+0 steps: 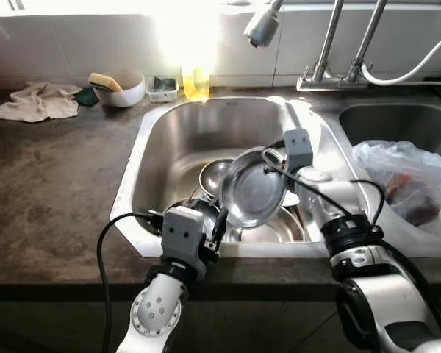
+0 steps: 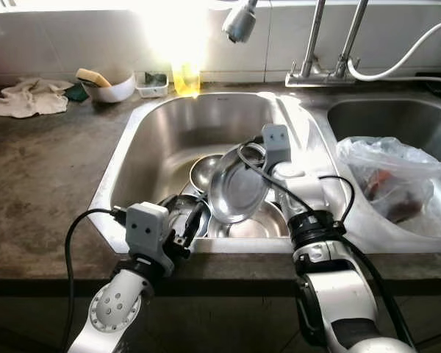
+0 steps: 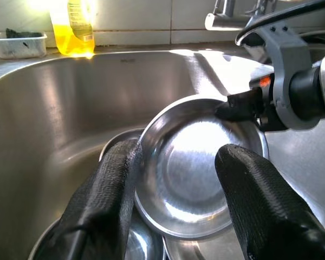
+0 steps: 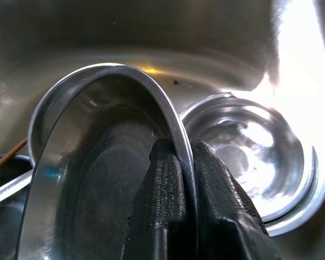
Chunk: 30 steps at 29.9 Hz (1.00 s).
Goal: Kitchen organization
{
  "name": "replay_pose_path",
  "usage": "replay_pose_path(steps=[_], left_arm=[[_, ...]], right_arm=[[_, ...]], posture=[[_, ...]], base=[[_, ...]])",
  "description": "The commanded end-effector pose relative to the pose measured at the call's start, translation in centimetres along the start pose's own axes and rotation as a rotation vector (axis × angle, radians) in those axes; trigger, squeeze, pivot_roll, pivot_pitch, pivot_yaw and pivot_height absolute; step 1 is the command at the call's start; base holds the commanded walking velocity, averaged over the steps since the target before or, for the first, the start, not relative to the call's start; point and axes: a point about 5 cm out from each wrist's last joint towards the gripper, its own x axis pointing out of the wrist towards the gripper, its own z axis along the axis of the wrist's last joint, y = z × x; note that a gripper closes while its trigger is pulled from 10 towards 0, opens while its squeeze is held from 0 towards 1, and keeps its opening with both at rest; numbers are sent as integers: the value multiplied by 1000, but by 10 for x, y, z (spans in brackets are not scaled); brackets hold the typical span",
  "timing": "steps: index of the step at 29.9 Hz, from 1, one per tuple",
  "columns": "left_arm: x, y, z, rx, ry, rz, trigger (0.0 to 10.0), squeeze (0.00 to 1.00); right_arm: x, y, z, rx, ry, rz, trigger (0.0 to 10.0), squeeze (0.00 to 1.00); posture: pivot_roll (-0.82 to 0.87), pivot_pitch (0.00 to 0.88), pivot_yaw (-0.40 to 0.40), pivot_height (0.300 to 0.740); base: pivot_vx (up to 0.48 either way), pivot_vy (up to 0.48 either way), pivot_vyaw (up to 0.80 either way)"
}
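The right gripper (image 4: 176, 162) pinches the steel plate's (image 1: 251, 187) rim, plate tilted up on edge, hollow facing the spread left gripper (image 3: 176, 179).

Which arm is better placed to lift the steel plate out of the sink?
The right. Its claw is already shut on the plate rim, holding it tilted above the other dishes. The left claw is open at the sink front edge, holding nothing.

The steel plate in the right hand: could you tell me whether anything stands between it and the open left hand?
Nothing visible does. The right hand pinches the rim of the steel plate, tilted up over the dishes in the sink. The left hand faces the plate with its fingers spread, open air between.
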Motion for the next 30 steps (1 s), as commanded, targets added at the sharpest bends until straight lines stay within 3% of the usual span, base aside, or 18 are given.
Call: replay_pose_path(steps=[1, 2, 3, 10, 20, 21, 22, 25, 30], left_arm=[[-5, 0, -6, 7, 45, 7, 10000, 0], [-5, -1, -6, 7, 45, 7, 10000, 0], [-5, -1, -6, 6, 46, 8, 10000, 0], [-4, 0, -5, 6, 48, 14, 10000, 0], [1, 1, -4, 9, 40, 13, 10000, 0], [1, 1, -5, 10, 40, 13, 10000, 0], [2, 1, -4, 10, 39, 12, 10000, 0], [3, 0, -3, 11, 23, 0, 10000, 0], [3, 0, -2, 1, 15, 0, 10000, 0]], right_arm=[[1, 2, -9, 0, 43, 20, 10000, 227], [1, 2, -11, -3, 49, 22, 10000, 227], [1, 3, -12, -5, 51, 26, 10000, 1000], [0, -2, -13, 22, 35, 18, 10000, 1000], [-20, -5, 8, 78, -165, -30, 10000, 1000], [-24, -5, 10, 74, -192, -30, 10000, 639], [-28, -5, 13, 62, -233, -36, 10000, 0], [-50, -5, 29, -14, -417, -30, 10000, 0], [-75, -11, 34, -76, -524, -78, 10000, 0]], posture=[[125, 173, -37, 740], [125, 173, -38, 740], [125, 173, -38, 740], [123, 172, -37, 740], [113, 153, -30, 740], [112, 147, -29, 740], [111, 145, -28, 740], [107, 135, -25, 740], [94, 119, -20, 740]], base=[[0, 0, 0], [0, 0, 0], [0, 0, 0], [0, 0, 0], [0, 0, 0], [0, 0, 0], [0, 0, 0], [0, 0, 0], [0, 0, 0]])
